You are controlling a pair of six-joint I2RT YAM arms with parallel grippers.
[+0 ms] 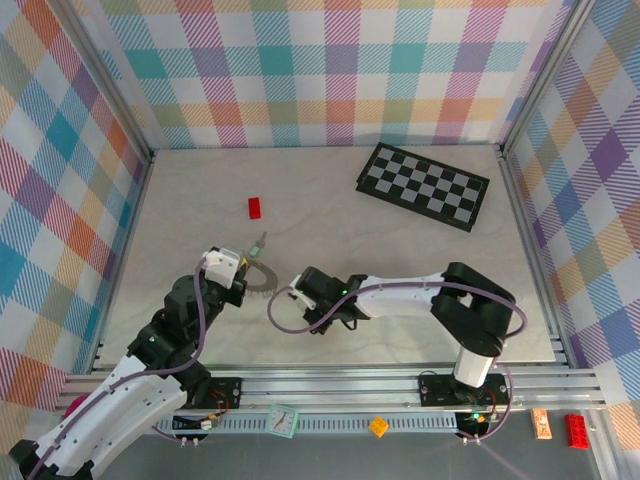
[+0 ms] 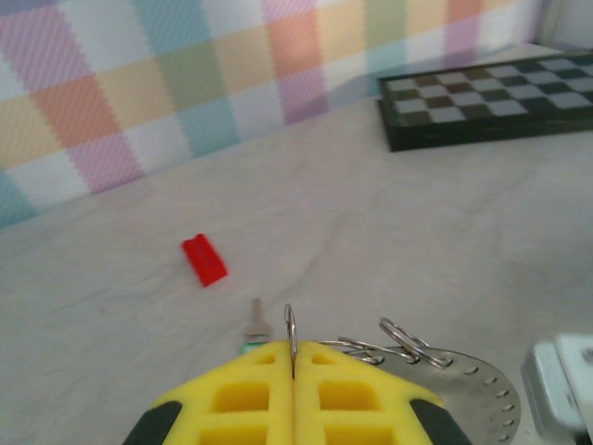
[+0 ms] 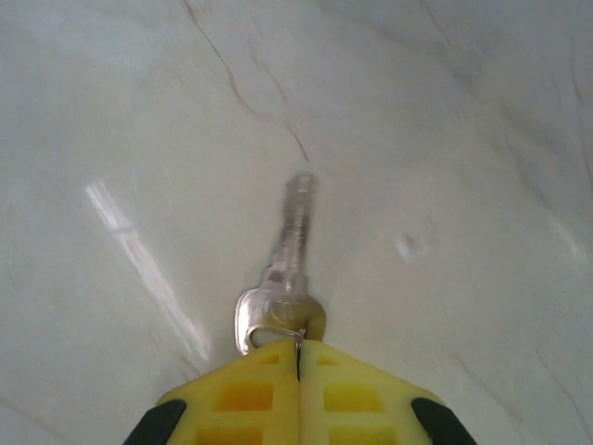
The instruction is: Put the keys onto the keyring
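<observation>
Brick (image 2: 204,260), red, is seen left on the table (image 1: 400,260), well apart from the rest. Left gripper (image 2: 293,352) is clamped on the keyring (image 2: 398,338) wire; green-headed key (image 2: 255,320) is seen just beside its fingers. Right gripper (image 3: 298,350) is closed on a small thin ring through a silver key's head, blade pointed away. Chequered board (image 1: 424,186) is laid far right.

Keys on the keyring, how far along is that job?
Done: left gripper shut on the upright keyring. In hand: right gripper shut on a silver key's small ring. Left: threading the key onto the keyring; whether the green-headed key beside the ring is already on, I can't tell.
</observation>
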